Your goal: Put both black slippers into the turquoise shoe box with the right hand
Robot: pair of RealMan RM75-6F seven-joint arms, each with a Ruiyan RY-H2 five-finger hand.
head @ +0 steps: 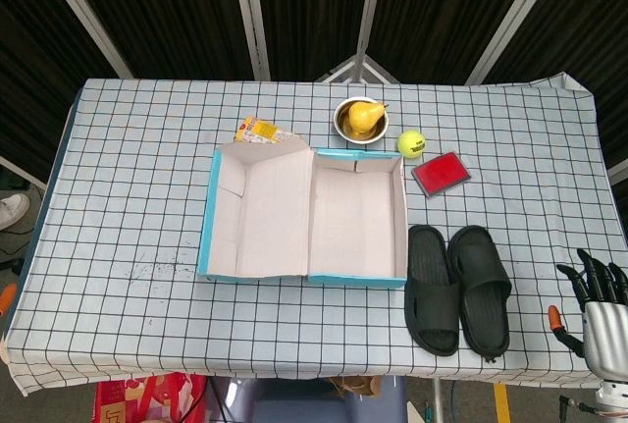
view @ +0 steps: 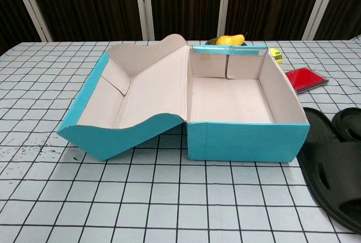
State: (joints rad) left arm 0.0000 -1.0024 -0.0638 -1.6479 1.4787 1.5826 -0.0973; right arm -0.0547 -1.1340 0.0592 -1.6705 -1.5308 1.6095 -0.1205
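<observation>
Two black slippers lie side by side on the checked cloth, right of the box: the left slipper [head: 433, 289] [view: 333, 179] and the right slipper [head: 482, 289] [view: 350, 122]. The turquoise shoe box [head: 357, 217] [view: 243, 140] stands open and has nothing inside, its lid [head: 257, 212] [view: 132, 99] folded out to the left. My right hand [head: 601, 310] hangs over the table's right front corner, fingers spread, holding nothing, well right of the slippers. Of the left hand only the thumb tip shows, at the left edge of the head view.
Behind the box stand a bowl with a yellow pear [head: 361, 117] [view: 230, 40], a tennis ball [head: 410, 141] [view: 276, 55], a red flat case [head: 441, 173] [view: 304, 78] and a snack packet [head: 260, 131]. A metal frame rises behind the table.
</observation>
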